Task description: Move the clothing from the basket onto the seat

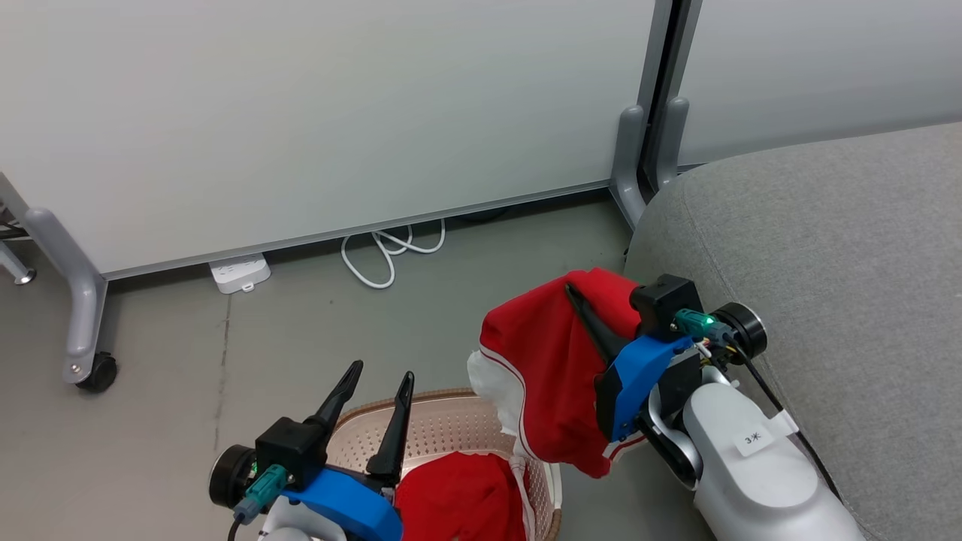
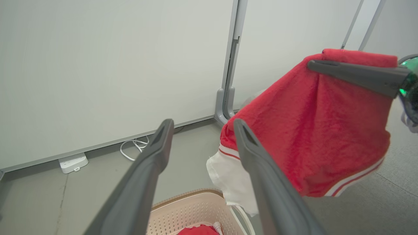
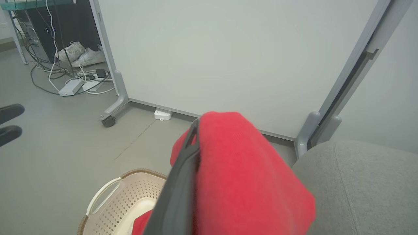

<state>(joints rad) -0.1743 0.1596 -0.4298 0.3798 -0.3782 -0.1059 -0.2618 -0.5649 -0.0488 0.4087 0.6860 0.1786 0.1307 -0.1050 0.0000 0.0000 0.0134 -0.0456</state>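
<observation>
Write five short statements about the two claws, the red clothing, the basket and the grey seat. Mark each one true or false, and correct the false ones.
1. The right claw is shut on a red garment. True.
2. The left claw grips fabric too. False: it is open and empty, over the basket.
3. The basket is empty. False: red clothing lies in it.
4. The red garment lies flat on the seat. False: it hangs from the right claw, beside the seat's edge.
5. A white power strip lies on the floor. True.
</observation>
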